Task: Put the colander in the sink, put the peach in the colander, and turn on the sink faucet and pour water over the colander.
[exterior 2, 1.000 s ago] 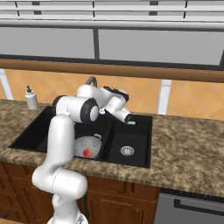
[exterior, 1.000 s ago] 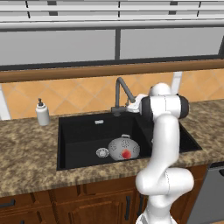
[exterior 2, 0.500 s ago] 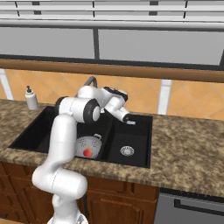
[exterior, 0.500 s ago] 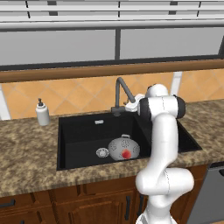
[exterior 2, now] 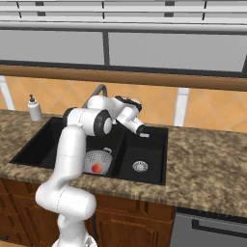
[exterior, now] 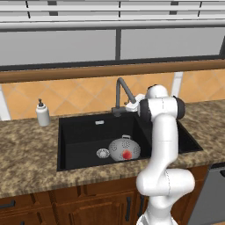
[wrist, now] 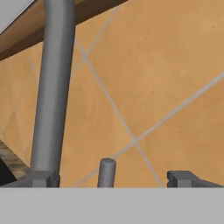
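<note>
The grey colander (exterior: pixel 124 147) sits in the left basin of the black sink (exterior: pixel 79 132), and the orange-red peach (exterior: pixel 127 154) lies inside it. From the right, the colander (exterior 2: pixel 100 158) and peach (exterior 2: pixel 96 168) show beside my forearm. The dark grey sink faucet (exterior: pixel 121 94) rises behind the basin with no water at its spout. My gripper (exterior: pixel 130 106) hovers just right of the faucet's base. In the hand view my gripper (wrist: pixel 111 179) is open, its fingertips (wrist: pixel 183 178) standing either side of the faucet's short lever (wrist: pixel 106 172), with the faucet's stem (wrist: pixel 50 92) to the left.
A white soap dispenser (exterior: pixel 42 113) stands on the granite counter (exterior: pixel 26 154) left of the sink. The smaller right basin has a silver drain (exterior 2: pixel 140 166). The tiled backsplash and a wooden sill (exterior: pixel 66 72) run close behind the faucet.
My arm has edged a little toward the faucet. The colander and peach have not moved, and the jaws remain wide.
</note>
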